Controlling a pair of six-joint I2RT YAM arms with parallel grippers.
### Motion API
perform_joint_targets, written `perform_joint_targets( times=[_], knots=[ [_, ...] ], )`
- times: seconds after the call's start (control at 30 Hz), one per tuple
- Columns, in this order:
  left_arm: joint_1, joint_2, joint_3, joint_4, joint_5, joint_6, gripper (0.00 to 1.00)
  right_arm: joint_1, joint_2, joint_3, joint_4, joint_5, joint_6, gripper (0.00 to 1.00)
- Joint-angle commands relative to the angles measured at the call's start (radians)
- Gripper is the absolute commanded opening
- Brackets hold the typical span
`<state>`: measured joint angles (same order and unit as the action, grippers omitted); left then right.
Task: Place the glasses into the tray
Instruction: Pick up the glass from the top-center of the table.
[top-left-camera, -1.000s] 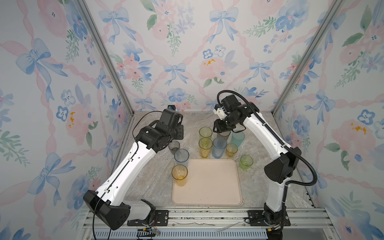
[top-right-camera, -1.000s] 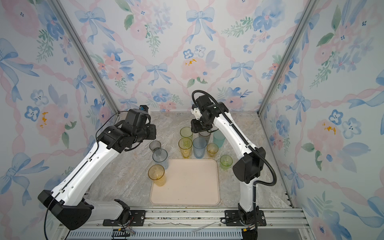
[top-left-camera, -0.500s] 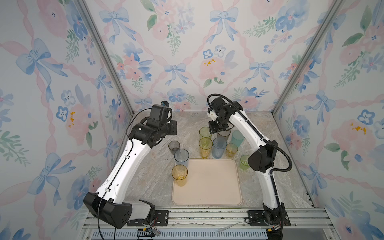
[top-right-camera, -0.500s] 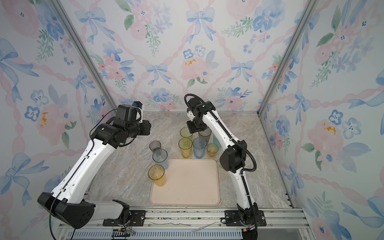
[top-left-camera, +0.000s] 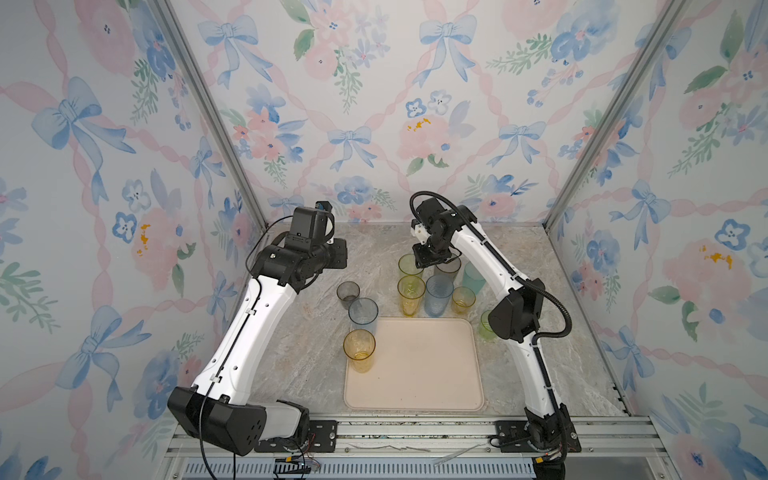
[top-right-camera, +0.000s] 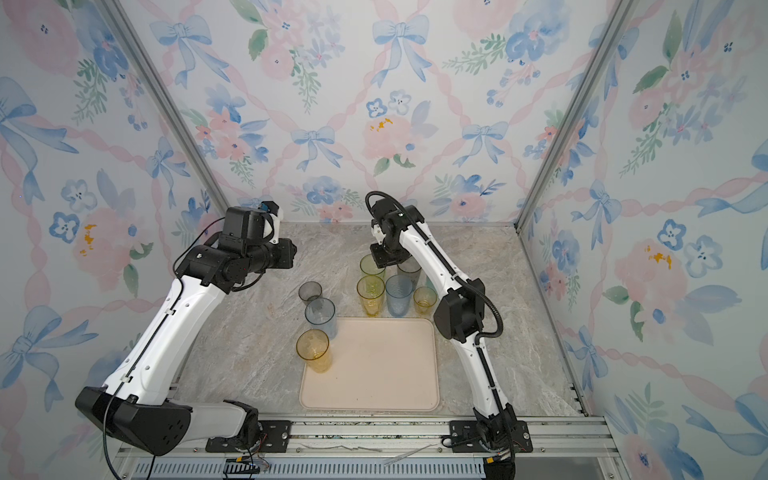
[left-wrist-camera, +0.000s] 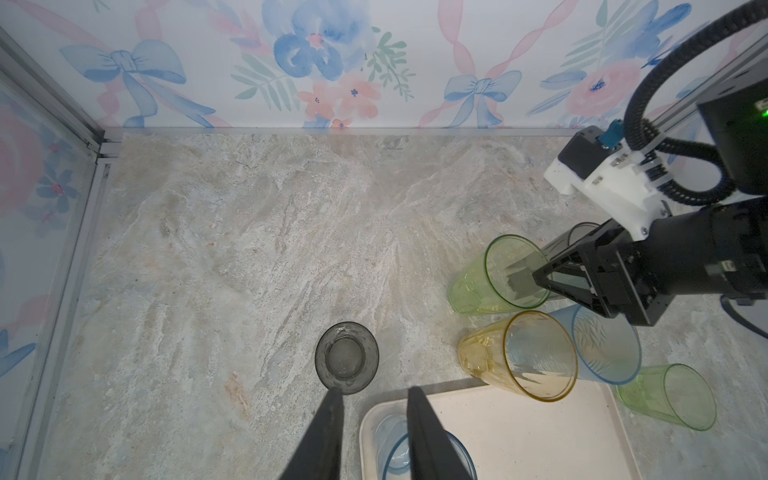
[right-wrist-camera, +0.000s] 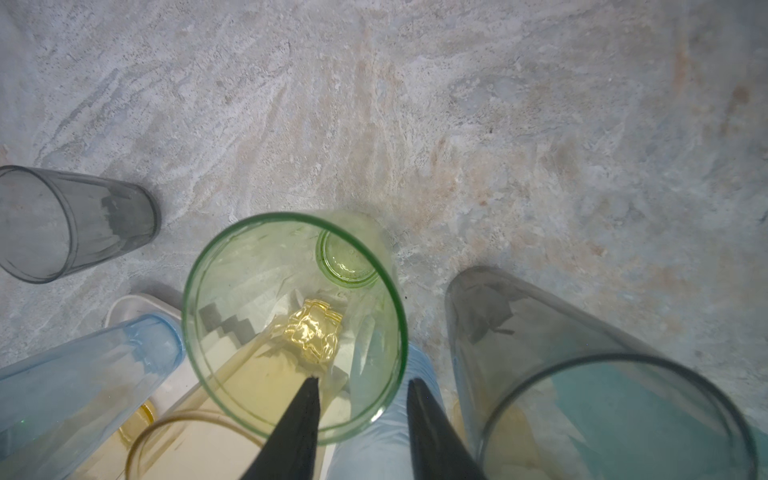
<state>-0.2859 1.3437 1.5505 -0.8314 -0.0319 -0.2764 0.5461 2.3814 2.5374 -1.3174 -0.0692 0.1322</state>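
The cream tray (top-left-camera: 415, 365) holds an amber glass (top-left-camera: 359, 349) at its left rim and a pale blue glass (top-left-camera: 363, 311) in its far left corner. A short grey glass (top-left-camera: 348, 293) stands on the table beside them. Behind the tray stands a cluster of several glasses. My right gripper (right-wrist-camera: 363, 390) is open astride the rim of the tall green glass (right-wrist-camera: 249, 311) in that cluster, one finger inside it and one outside. My left gripper (left-wrist-camera: 374, 395) hangs open and empty above the tray's corner, between the grey glass (left-wrist-camera: 347, 357) and the blue glass (left-wrist-camera: 395, 453).
The cluster holds a tall yellow glass (top-left-camera: 410, 293), a tall blue glass (top-left-camera: 438, 293), a tall grey glass (top-left-camera: 448, 268), a teal glass (top-left-camera: 473, 276) and a short amber glass (top-left-camera: 463, 299). A short green glass (top-left-camera: 484, 326) stands half hidden by the right elbow. Walls close in on three sides.
The right gripper has swung left and down onto the tall green glass's rim, its jaws narrowing. The left arm has drawn back and to the left, away from the blue glass.
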Motion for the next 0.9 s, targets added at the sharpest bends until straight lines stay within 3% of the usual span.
perform_joint_targets(
  times=[0.0, 0.4, 0.8, 0.87],
  knots=[
    [0.022, 0.001, 0.01, 0.014, 0.03, 0.035, 0.29, 0.009, 0.038, 0.049, 0.021, 0.015, 0.027, 0.38],
    [0.08, 0.025, 0.016, 0.014, 0.062, 0.062, 0.29, 0.0, 0.09, 0.074, 0.052, 0.019, 0.042, 0.27],
    [0.092, 0.052, 0.016, 0.014, 0.068, 0.063, 0.28, -0.003, 0.079, 0.08, 0.101, 0.071, 0.032, 0.0],
    [0.091, 0.054, 0.013, 0.014, 0.067, 0.062, 0.28, -0.002, 0.072, 0.078, 0.118, 0.073, 0.035, 0.0]
  ],
)
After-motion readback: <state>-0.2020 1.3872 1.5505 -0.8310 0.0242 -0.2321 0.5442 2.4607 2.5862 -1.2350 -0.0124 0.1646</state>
